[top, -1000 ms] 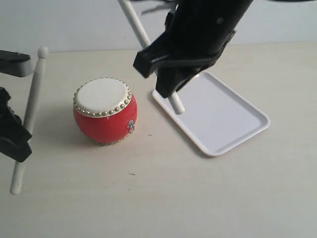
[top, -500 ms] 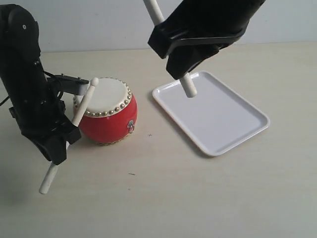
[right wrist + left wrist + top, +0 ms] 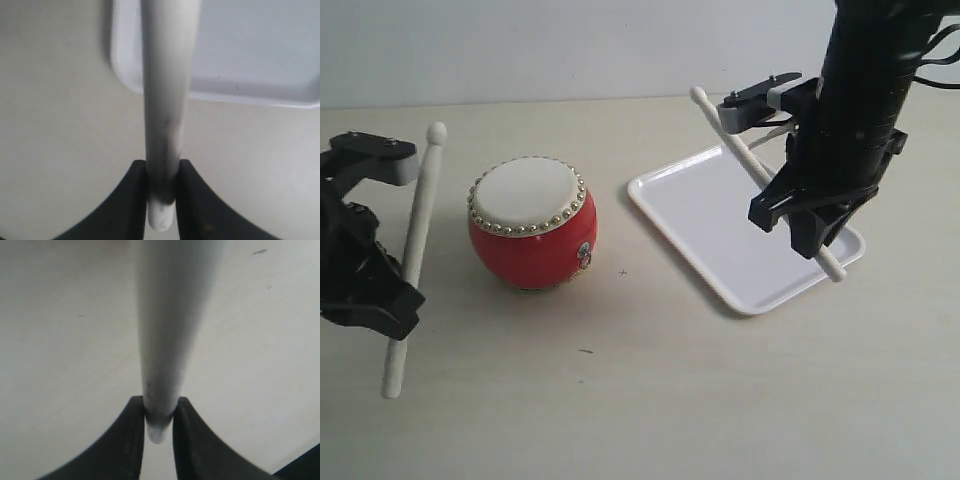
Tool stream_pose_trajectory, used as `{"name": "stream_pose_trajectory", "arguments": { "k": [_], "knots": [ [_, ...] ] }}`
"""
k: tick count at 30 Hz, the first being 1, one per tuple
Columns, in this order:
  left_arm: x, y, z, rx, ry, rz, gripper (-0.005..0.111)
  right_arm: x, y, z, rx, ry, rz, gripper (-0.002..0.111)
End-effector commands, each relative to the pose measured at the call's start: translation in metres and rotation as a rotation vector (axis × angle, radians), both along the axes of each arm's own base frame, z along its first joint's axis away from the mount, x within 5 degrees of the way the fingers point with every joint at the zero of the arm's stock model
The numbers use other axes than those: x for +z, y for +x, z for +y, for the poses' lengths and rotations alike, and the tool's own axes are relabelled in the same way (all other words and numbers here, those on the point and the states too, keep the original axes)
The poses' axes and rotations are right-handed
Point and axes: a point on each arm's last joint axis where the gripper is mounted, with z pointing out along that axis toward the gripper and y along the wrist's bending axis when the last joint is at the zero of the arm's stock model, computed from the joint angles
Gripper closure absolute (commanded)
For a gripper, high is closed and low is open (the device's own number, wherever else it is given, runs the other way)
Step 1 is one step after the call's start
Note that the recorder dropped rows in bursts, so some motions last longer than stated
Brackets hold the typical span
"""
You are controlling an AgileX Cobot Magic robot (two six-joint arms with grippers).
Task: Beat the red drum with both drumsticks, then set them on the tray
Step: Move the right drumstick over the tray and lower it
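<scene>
Since half a second ago the left gripper (image 3: 395, 303) has drawn back from the drum (image 3: 532, 238) toward the left edge. The left drumstick (image 3: 418, 225), whose tip then lay at the drumhead, now stands clear of it. The right gripper (image 3: 808, 232) has swung from above the far corner of the tray (image 3: 705, 215) to over its right part.

On the left, the jaws are clamped on the left drumstick close to its butt end. It is steeply tilted, with the rounded tip up beside the drum and apart from it. The red drum sits upright on the table (image 3: 670, 400), between the left arm and the tray, touching neither. The white tray lies flat on the table to the right of the drum. Over it the right jaws are clamped on the right drumstick (image 3: 745, 155) near its butt. This stick slopes from its raised tip down to its butt end, which hangs well above the tray without touching it
</scene>
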Motion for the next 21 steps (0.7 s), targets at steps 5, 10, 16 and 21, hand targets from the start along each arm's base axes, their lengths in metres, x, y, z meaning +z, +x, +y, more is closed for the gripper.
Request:
{"name": "stream_pose_trajectory", "arguments": {
  "k": [5,10,16,21],
  "knots": [
    [0.034,-0.043,0.016,0.029,-0.085,-0.181,0.107,-0.029,0.064,0.016,0.051,-0.043,-0.046,0.108],
    [0.046,-0.055,0.024,0.013,-0.056,-0.218,0.107,-0.049,0.085,0.014,0.077,-0.099,-0.050,0.108],
    [0.049,-0.062,0.028,0.029,-0.036,-0.209,0.107,-0.065,0.088,-0.001,0.019,-0.103,0.001,0.108],
    [0.050,-0.062,0.028,0.031,-0.043,-0.210,0.107,-0.065,0.091,-0.010,-0.010,-0.103,0.002,0.108]
  ]
}}
